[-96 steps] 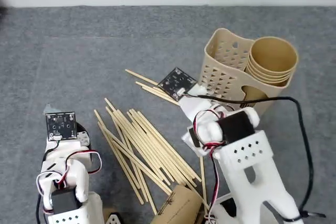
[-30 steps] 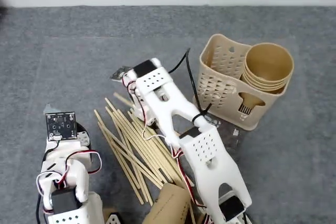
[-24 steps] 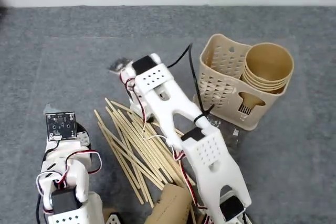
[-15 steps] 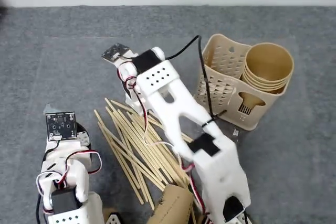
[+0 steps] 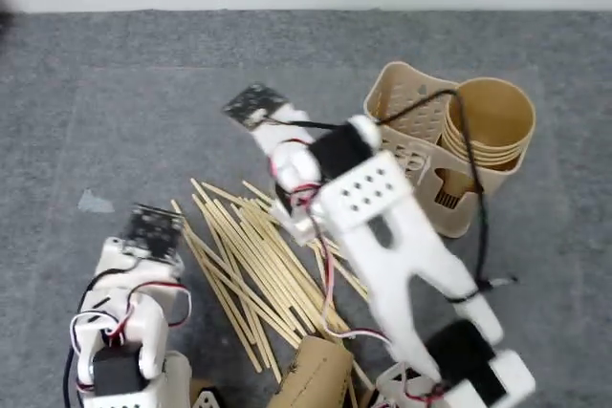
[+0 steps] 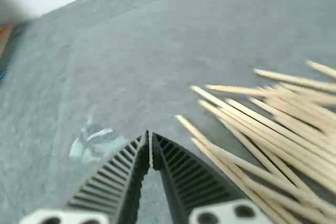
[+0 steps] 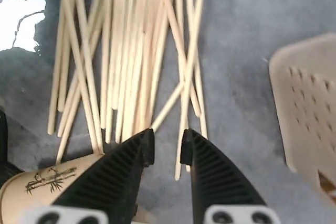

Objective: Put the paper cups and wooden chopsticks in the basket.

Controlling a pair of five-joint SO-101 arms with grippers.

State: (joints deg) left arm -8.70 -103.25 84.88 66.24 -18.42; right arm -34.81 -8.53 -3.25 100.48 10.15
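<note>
— How were your arms posed?
— Your right arm point(image 5: 378, 203) stretched from 5 o'clock over the chopsticks point(image 5: 244, 255). The right end effector point(image 7: 167, 142) was slightly parted and empty, and the left end effector point(image 6: 150, 139) was clenched at 7 o'clock.
— And the cups?
— The stacked cups point(image 5: 492, 121) stood in the basket point(image 5: 394, 112) at 2 o'clock; one cup point(image 5: 316, 379) lay at 6 o'clock.

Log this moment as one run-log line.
left gripper shut, empty | right gripper open above chopsticks | chopsticks on table | cup stack in basket | one paper cup lying outside

I'm seeing the chopsticks point(image 5: 258, 255) lying mid-table, the basket point(image 5: 402, 131) sitting to their right holding stacked cups point(image 5: 492, 121), and a loose cup point(image 5: 316, 375) lying in front.
</note>
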